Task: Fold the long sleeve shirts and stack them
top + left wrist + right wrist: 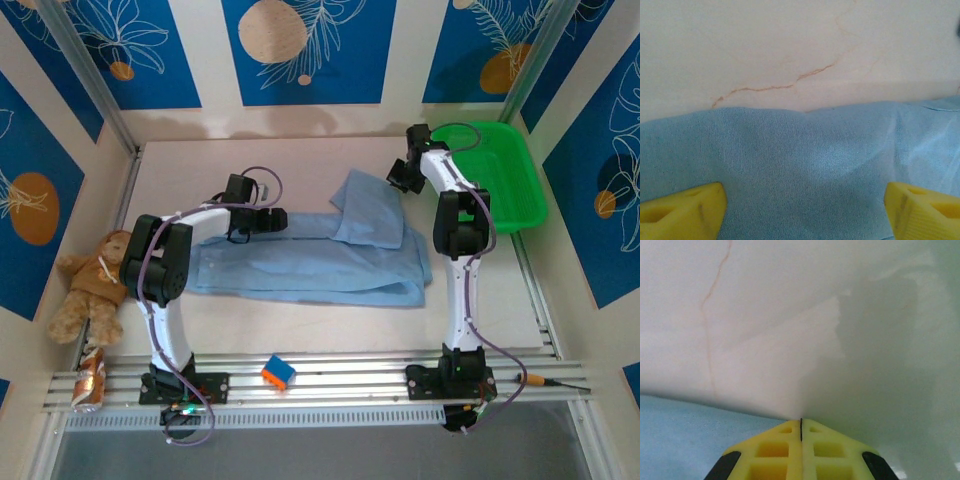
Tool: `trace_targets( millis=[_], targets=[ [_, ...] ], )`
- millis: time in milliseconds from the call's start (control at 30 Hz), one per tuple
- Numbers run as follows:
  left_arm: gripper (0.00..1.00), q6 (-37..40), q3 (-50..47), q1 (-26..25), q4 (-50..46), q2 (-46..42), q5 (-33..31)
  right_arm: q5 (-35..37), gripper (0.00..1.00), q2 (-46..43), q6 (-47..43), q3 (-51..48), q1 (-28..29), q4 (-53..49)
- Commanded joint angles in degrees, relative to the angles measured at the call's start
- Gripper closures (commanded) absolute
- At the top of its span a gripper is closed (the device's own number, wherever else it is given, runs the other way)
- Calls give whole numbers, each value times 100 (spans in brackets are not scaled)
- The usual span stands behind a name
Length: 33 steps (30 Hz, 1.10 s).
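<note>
Yellow right tool (801,423) shut empty beside shirt (685,440); left tool (802,197) wide open above it, fingers (680,212) cropped.

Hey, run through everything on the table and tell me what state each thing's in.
shirt, lying spread out, partly folded.
left gripper, open above the shirt.
right gripper, shut beside the shirt's edge.
green basket, upright, looks empty.
teddy bear, slumped by the left wall.

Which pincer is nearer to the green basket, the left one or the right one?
Right. The right pincer is close beside the green basket; the left pincer is over the shirt, farther away.
</note>
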Motion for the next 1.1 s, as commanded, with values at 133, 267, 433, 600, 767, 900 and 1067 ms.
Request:
trace_targets(
  millis=[133,267,433,600,767,900,1067],
  targets=[
    [17,-130,-240,146,-240,98,104,-801,100,-1859,34,-1472,99,1129],
    [16,-226,-195,272,-366,165,-24,-1131,100,-2763,-72,-2483,135,1631],
    [16,-270,-10,455,-585,335,-154,-1797,100,-3799,-189,-3643,199,2047],
    [16,-323,184,672,-807,531,-274,-2220,100,-4628,-486,-4570,459,2226],
    [16,-339,231,802,-797,531,-205,-2421,100,-5471,-707,-5487,863,2330],
    [16,-384,257,801,-726,510,-50,-2531,100,-6126,-1021,-6090,1301,2347],
    [16,-454,232,805,-594,468,66,-3122,100,-6642,-1060,-6718,1661,2612]
  ],
)
